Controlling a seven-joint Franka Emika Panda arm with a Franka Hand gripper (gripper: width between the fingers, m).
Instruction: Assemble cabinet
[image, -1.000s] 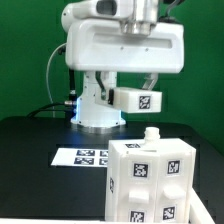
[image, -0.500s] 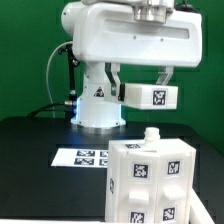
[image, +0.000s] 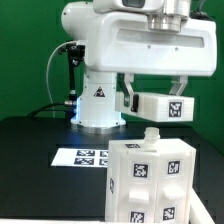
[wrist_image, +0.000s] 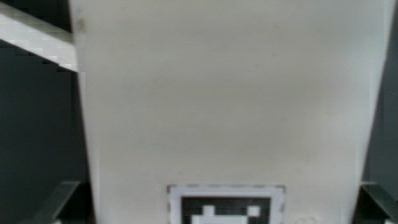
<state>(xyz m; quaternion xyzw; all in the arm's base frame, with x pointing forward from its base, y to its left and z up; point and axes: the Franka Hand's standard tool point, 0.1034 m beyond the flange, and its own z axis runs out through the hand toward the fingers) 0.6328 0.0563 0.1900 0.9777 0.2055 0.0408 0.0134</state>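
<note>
The cabinet (image: 150, 182), a large white box with black-and-white tags on its faces and a small white knob (image: 151, 135) on top, stands at the front of the black table. My gripper (image: 157, 99) hangs above it and is shut on a thick white block (image: 163, 106) with one tag facing out. In the wrist view the block (wrist_image: 222, 100) fills most of the frame, its tag (wrist_image: 222, 208) at the edge, with a dark finger (wrist_image: 63, 200) against each side. The gripper (wrist_image: 222, 205) there is mostly hidden by the block.
The marker board (image: 88, 157) lies flat on the table on the exterior view's left of the cabinet. The robot's white base (image: 98, 100) stands behind it, in front of a green backdrop.
The arm has carried the white block toward the exterior view's right and slightly down, from beside the base to above the cabinet's right part. The cabinet has not moved.
</note>
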